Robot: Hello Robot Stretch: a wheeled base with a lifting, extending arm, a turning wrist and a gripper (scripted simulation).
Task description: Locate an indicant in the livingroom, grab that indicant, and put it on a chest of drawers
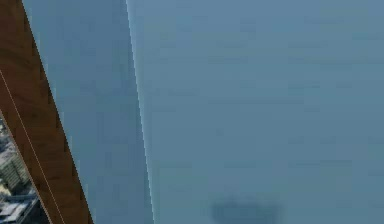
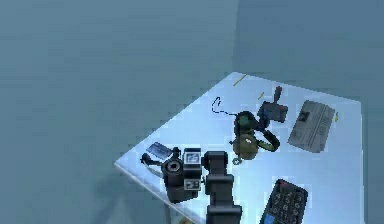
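your arm (image 2: 222, 195) rises from the arm side view's bottom edge over a pale tabletop (image 2: 340, 170), with the fingers (image 2: 177, 175) at its far end, close to the tabletop's nearest corner. things lie on the surface at and behind them, so you cannot tell whether the fingers hold anything.

just beside them, toward the view's left, lies a small flat dark-and-white card (image 2: 155, 152); whether it touches them cannot be told. right of the arm, a black keyed slab (image 2: 285, 202) lies with its long axis running away from you. farther out sits a yellow-green rounded thing (image 2: 250, 142), then a grey slab (image 2: 313, 125) lying lengthwise the same way, a dark boxy thing with a stalk (image 2: 272, 108) and a thin dark line (image 2: 218, 103).

none of these shapes can be told for the indicant. if it is the card, it lies at the fingers' left side. anything else lies to the right and, except for the black keyed slab, farther out, which likely calls for more reach.

in the forward view a blue-grey wall (image 1: 250, 100) stands ahead, with a brown wooden strip (image 1: 30, 110) slanting down its left.
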